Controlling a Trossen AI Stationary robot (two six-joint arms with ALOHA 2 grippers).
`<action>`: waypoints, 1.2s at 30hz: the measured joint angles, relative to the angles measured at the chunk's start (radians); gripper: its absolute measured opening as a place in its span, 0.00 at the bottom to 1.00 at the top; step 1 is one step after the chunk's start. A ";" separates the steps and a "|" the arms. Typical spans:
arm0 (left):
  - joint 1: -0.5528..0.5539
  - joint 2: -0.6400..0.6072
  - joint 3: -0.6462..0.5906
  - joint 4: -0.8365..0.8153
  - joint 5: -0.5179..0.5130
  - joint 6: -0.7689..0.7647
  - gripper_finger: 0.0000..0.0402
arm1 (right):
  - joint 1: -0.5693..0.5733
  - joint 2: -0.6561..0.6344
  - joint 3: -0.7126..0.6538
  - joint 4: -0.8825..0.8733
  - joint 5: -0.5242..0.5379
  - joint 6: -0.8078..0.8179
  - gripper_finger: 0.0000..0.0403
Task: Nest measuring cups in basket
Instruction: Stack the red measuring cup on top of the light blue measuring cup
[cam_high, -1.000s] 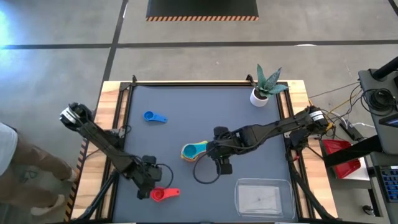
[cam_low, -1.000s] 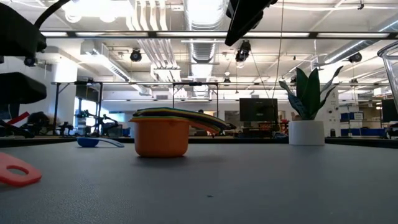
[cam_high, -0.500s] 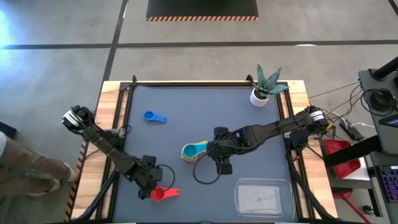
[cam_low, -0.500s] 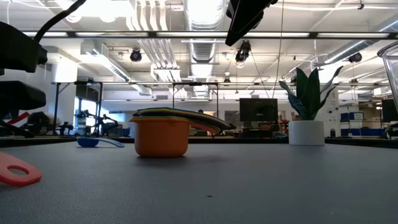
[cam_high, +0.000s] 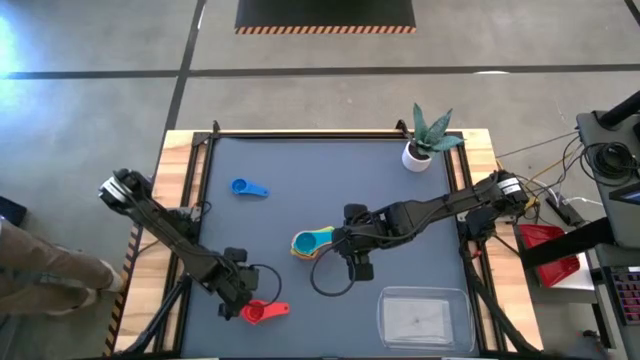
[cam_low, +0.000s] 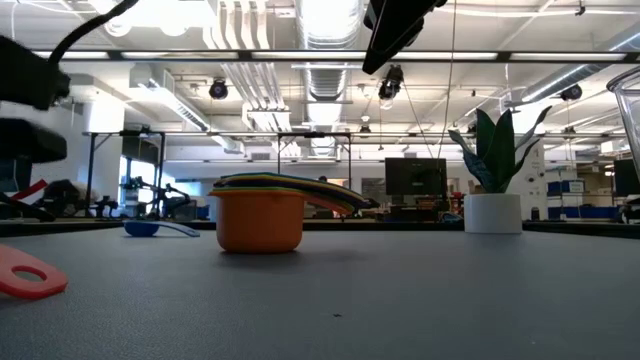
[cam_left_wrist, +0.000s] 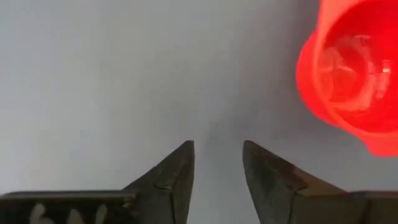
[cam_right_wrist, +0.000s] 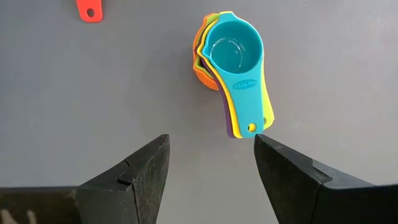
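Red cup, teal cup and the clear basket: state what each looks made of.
Red cup: looks like moulded plastic, glossy; light glints inside its bowl.
Teal cup: likely the same plastic with a smoother sheen; uniform colour, raised oval label on its flat handle, hanging hole at the end.
Basket: apparently clear rigid plastic; the dark table shows through, edges catch pale highlights.

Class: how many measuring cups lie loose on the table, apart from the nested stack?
2: the blue cup toward the table's far left, and the red cup at the near edge beside the left gripper. Neither touches the nested stack.
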 joint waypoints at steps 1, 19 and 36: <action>0.001 -0.006 0.014 -0.028 -0.003 0.003 0.31 | 0.000 0.000 0.000 0.000 0.001 0.000 0.56; 0.019 -0.048 0.057 0.086 0.054 -0.068 0.53 | 0.002 0.001 -0.001 0.000 0.003 0.007 0.56; 0.053 0.101 0.063 0.106 0.072 -0.126 0.38 | 0.004 0.001 -0.002 0.000 0.004 0.018 0.56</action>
